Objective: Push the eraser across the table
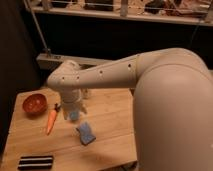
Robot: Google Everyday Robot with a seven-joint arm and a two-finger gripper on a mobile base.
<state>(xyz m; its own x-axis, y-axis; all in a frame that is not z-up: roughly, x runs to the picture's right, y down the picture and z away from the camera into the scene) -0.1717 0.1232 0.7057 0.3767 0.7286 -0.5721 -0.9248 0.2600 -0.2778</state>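
The eraser (35, 161) is a flat black block with a lighter stripe, lying at the front left corner of the light wooden table (112, 127). My gripper (73, 113) hangs from the white arm over the middle left of the table, pointing down, well behind and to the right of the eraser. A small blue piece (74, 116) shows between its fingers; whether they touch it I cannot tell.
An orange carrot (51, 120) lies left of the gripper. An orange-red bowl (34, 103) stands at the back left. A blue spongy piece (86, 134) lies in front of the gripper. My large white arm covers the table's right side.
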